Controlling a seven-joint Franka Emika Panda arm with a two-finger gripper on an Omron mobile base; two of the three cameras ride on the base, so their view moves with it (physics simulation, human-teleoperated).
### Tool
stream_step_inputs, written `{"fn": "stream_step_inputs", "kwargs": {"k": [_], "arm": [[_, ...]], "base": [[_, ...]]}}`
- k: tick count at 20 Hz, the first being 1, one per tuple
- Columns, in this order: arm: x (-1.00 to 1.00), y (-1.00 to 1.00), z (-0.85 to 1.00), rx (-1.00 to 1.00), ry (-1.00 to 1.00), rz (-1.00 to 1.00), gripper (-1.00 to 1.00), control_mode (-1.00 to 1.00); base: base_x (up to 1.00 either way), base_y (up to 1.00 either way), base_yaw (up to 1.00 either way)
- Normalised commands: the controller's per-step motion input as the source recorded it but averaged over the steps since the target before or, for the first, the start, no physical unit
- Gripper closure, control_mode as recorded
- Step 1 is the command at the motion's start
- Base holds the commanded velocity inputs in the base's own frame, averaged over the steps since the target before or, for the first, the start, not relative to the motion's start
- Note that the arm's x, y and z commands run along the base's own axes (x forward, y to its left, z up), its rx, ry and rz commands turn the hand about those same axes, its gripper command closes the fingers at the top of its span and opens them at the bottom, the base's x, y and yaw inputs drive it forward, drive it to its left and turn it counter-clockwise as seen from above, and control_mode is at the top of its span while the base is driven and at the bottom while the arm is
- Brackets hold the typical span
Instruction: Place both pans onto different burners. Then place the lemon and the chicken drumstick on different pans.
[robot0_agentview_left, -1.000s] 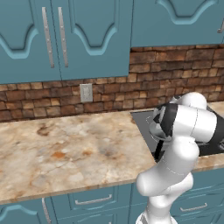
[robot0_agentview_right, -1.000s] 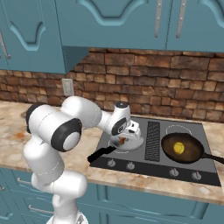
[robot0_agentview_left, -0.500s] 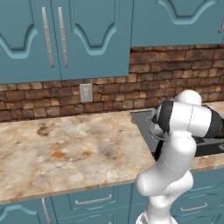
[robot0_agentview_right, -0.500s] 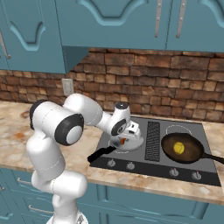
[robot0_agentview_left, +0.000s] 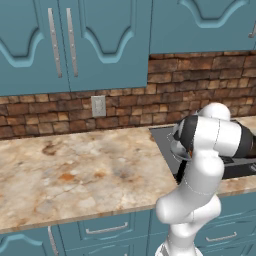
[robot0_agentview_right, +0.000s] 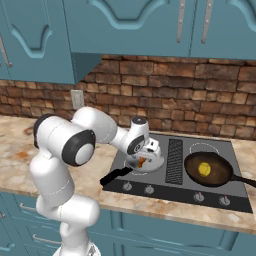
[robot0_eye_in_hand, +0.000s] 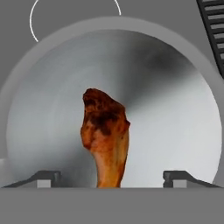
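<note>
Gripper (robot0_eye_in_hand: 111, 177) hovering spread-fingered over chicken drumstick (robot0_eye_in_hand: 105, 135) lying in silver pan (robot0_eye_in_hand: 183, 131); retracting carelessly risks nudging the meat out.

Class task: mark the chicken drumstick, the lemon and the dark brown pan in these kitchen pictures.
chicken drumstick (robot0_eye_in_hand: 105, 131), hand view, on its thick meaty end.
lemon (robot0_agentview_right: 204, 169), right base view, on the middle of the fruit.
dark brown pan (robot0_agentview_right: 220, 176), right base view, on its inner floor beside the lemon.
</note>
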Motion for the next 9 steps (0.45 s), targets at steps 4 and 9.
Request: {"fn": "stream_step_inputs", "kwargs": {"k": [4,9], "arm": [[-0.19,0.0,0.33,0.0,0.0,0.0,-1.0,-1.0],[-0.38,0.0,0.51,0.0,0.0,0.0,-1.0,-1.0]], "base": [[0.0,0.0,0.0],[0.0,0.0,0.0]]}}
